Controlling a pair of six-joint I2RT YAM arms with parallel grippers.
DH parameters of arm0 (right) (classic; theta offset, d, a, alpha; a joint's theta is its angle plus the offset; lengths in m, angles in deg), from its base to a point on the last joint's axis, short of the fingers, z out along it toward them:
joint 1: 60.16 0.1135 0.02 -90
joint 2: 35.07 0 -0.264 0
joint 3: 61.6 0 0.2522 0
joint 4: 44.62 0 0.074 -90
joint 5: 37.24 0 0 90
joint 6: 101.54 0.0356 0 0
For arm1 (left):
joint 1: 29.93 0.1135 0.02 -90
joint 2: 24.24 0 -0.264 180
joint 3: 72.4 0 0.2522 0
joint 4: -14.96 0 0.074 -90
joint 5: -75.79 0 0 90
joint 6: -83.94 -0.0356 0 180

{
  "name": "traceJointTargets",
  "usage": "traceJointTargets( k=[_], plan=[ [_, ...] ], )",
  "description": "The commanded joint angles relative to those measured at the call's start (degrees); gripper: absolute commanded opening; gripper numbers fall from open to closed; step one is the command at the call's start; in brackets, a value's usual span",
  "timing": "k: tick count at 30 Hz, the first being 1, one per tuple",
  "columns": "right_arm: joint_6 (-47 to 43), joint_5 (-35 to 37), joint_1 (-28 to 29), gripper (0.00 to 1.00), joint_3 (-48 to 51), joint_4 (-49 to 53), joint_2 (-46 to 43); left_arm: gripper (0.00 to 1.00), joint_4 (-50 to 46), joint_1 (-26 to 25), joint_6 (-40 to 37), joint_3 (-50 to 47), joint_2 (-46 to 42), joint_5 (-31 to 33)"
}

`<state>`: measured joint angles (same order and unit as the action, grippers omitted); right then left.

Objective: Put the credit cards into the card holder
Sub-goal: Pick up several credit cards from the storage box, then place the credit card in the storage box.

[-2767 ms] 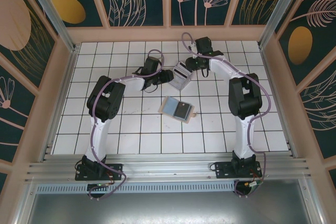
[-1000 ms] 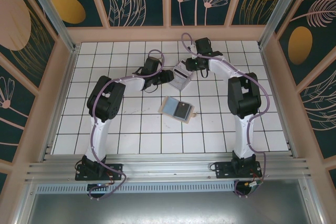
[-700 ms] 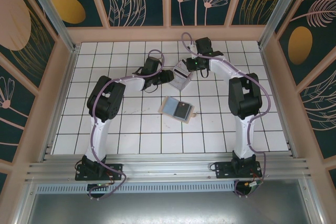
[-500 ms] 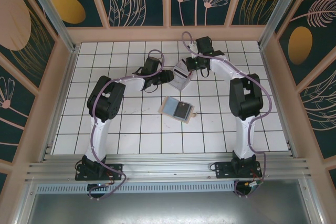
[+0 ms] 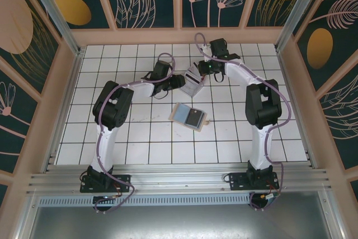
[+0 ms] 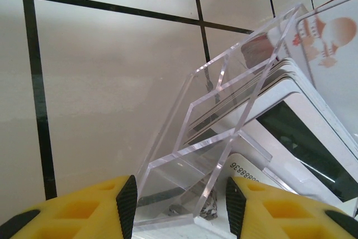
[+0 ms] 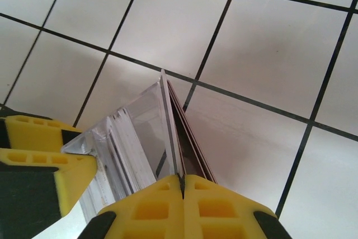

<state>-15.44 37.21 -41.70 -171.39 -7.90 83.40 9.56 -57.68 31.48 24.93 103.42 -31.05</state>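
- Grip at the far middle of the tiled table (image 5: 140, 138): the right gripper (image 7: 183, 186) is pressed fully closed on the edge of the outermost card (image 7: 170, 121), which sits slotted in a clear acrylic rack (image 6: 184, 155).
- The left gripper (image 6: 179, 205) stands about half open around the rack's foot, with its pads against the two sides. It appears to be clamping the rack steady.
- More credit cards (image 6: 291, 121) sit packed in the rack's slots, pale-faced, one with a dark panel.
- An open wallet (image 5: 205, 118), flat and tan, lies well apart from the rack, nearer the arm bases. A pale patch and a dark patch show on its face, too small to identify.
- Step in hand, by the look of it: handling one card at its slot in the rack, though whether it is going in or coming out cannot be told.
- The next move calls for keeping the card straight along the slot with the rack held down. What comes after that depends on which way the card is going, which cannot be told.
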Motion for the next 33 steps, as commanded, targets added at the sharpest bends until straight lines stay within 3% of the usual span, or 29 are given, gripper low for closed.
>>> traceJointTargets(
  k=[1, 12, 25, 33],
  plan=[
    [1.48, -4.04, -1.64, 0.05, 0.07, -0.32, -4.64, 0.48, -3.27, 0.14, -0.19, -0.17, 0.48, -0.69],
    [3.8, -10.77, -4.18, 0.04, 2.23, -2.39, -4.88, 0.48, -3.26, 0.15, -0.19, -0.03, 0.54, -0.89],
    [0.37, -6.09, -4.26, 0.04, 2.22, -1.48, -1.48, 0.49, -3.35, 0.13, 0.06, -0.14, -0.15, -1.51],
    [1.99, -12.97, -4.61, 0.03, 5.15, -6.0, -5.34, 0.55, -2.31, 0.14, -0.34, -0.89, -7.0, -2.89]
  ],
)
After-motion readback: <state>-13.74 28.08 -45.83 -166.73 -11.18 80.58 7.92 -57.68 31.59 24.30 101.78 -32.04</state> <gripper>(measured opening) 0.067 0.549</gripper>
